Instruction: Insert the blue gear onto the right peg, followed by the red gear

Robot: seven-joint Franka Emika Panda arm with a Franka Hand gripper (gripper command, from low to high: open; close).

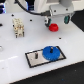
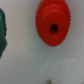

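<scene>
The blue gear (image 1: 50, 52) sits on the right peg; the red gear (image 1: 54, 26) lies on the far tabletop (image 1: 72, 42), directly beneath the gripper (image 1: 55, 21), whose fingers' spread cannot be told.

One blue gear (image 1: 50, 52), one red gear (image 2: 52, 23), seemingly.

The Panda arm reaches in from the top of the exterior view, its gripper (image 1: 55, 23) pointing down; finger spacing unclear.
</scene>
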